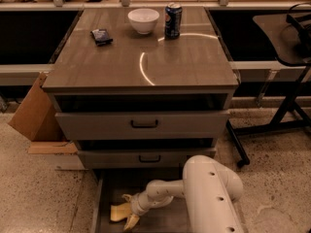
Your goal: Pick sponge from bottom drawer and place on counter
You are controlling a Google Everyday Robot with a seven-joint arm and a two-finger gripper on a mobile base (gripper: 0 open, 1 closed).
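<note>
Pale yellow wavy-edged sponge (pixel 117 212), one, lies near-left in the open bottom drawer (pixel 99 208). Claw (pixel 129 209) is on it, grip can't tell. Surface (pixel 189 67): one bowl (pixel 143 19), one can (pixel 173 20), one dark packet (pixel 102 36).

At lower centre the gripper (pixel 130 209) covers part of the sponge (pixel 118 212) in the bottom drawer (pixel 110 190); the frame's lower edge cuts off the drawer's front and the white arm (pixel 210 193).

Pale yellow sponge (pixel 118 211) at cream gripper (pixel 130 209) (in grey-brown bottom drawer (pixel 112 186))
</note>
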